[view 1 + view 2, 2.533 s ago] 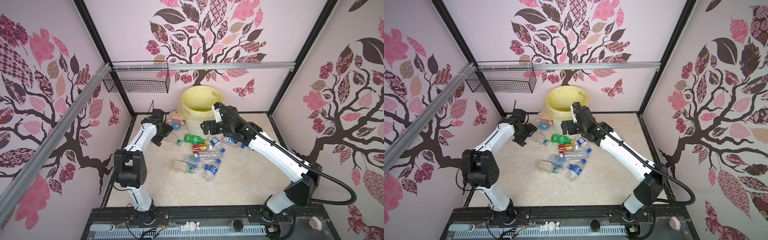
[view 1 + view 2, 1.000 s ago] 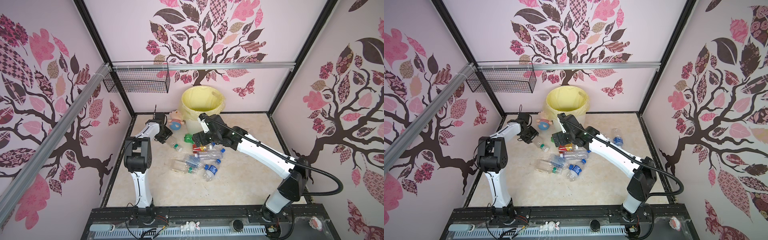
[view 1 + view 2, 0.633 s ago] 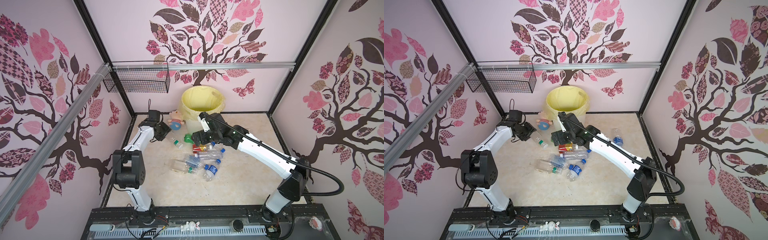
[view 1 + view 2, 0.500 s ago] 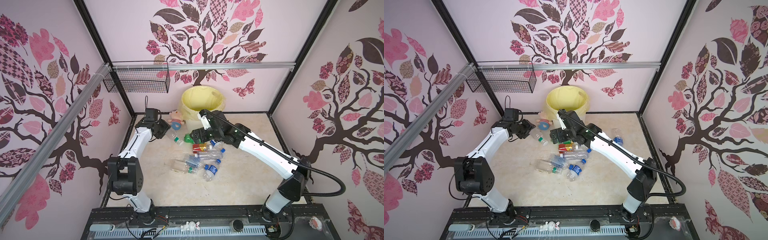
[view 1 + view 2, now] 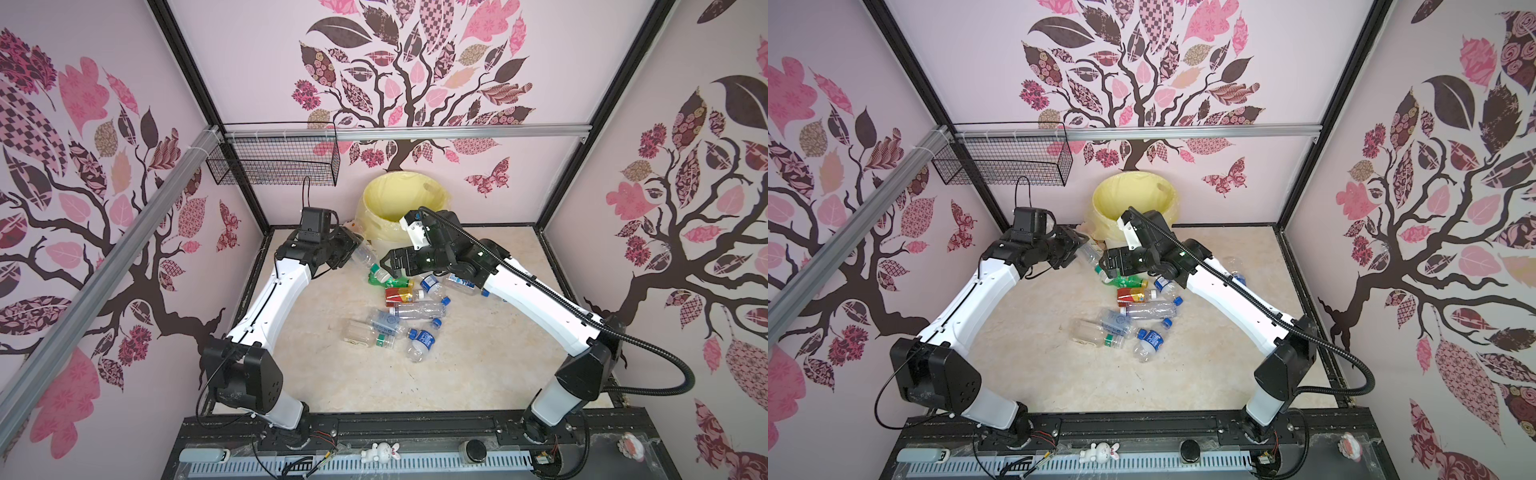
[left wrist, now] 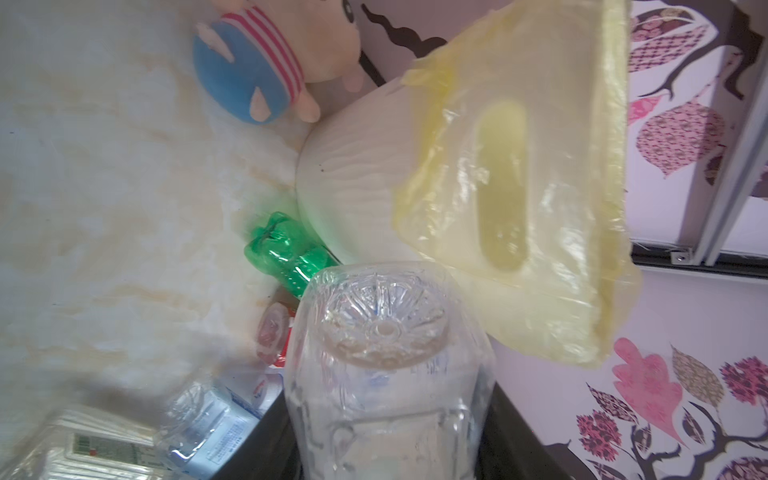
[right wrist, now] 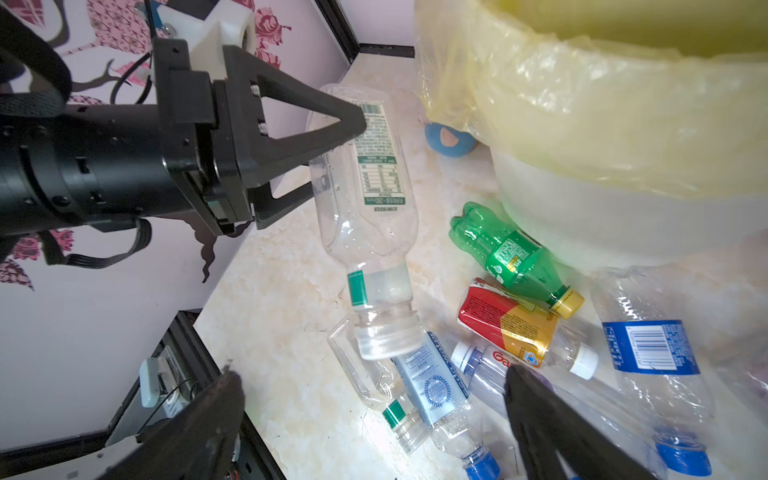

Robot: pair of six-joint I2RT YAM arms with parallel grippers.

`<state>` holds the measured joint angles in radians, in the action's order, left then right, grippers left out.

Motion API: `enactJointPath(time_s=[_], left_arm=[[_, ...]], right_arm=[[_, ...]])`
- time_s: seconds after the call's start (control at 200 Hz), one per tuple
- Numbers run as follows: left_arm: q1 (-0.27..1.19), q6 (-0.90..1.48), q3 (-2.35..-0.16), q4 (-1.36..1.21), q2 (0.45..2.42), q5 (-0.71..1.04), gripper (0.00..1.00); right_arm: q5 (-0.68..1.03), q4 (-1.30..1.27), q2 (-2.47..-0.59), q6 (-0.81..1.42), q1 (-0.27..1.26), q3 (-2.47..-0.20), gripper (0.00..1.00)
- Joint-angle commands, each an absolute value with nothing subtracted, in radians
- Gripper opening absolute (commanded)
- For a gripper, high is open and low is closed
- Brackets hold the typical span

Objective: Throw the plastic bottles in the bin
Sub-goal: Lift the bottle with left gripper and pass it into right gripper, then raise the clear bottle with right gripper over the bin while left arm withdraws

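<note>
Raised off floor since a second ago: left gripper point(image 5: 352, 250) grips clear bottle point(image 7: 370, 199), white cap down, green-banded label, just beside bin point(image 5: 368, 195) | right gripper point(image 7: 374, 378) spread wide over bottles point(image 5: 411, 309) heaped near bin

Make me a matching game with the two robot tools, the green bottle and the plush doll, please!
Things:
1. left tool
2. right tool
3. green bottle
4. plush doll

Clues:
A. lies on the floor beside the bin
B. open, holding nothing
C. shut on the clear bottle
D. blue with pink stripes

Pairs: 1-C, 2-B, 3-A, 4-D
</note>
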<state>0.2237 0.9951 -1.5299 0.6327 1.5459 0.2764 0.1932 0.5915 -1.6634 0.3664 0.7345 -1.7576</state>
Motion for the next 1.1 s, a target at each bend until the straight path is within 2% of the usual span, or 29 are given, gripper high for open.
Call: enactJointPath(time_s=[0.0,0.32,0.615,0.78,1.095], left_arm=[[0.234,1.015,-1.629,0.623,1.532,0.291,0.54],[0.260,1.034,-1.688,0.613,1.508,0.351,0.54],[0.279,1.065,-1.694,0.588,1.482,0.387,0.54],[0.285,1.071,-1.705,0.588,1.471,0.393,0.55],[0.286,1.054,-1.695,0.617,1.459,0.383,0.59]], right_arm=[[0.244,0.576,-1.663,0.391,0.708,-1.803,1.00],[0.324,0.548,-1.678,0.374,0.701,-1.791,0.98],[0.328,0.550,-1.704,0.365,0.701,-1.804,0.85],[0.327,0.551,-1.718,0.367,0.699,-1.812,0.74],[0.318,0.543,-1.720,0.376,0.700,-1.828,0.45]])
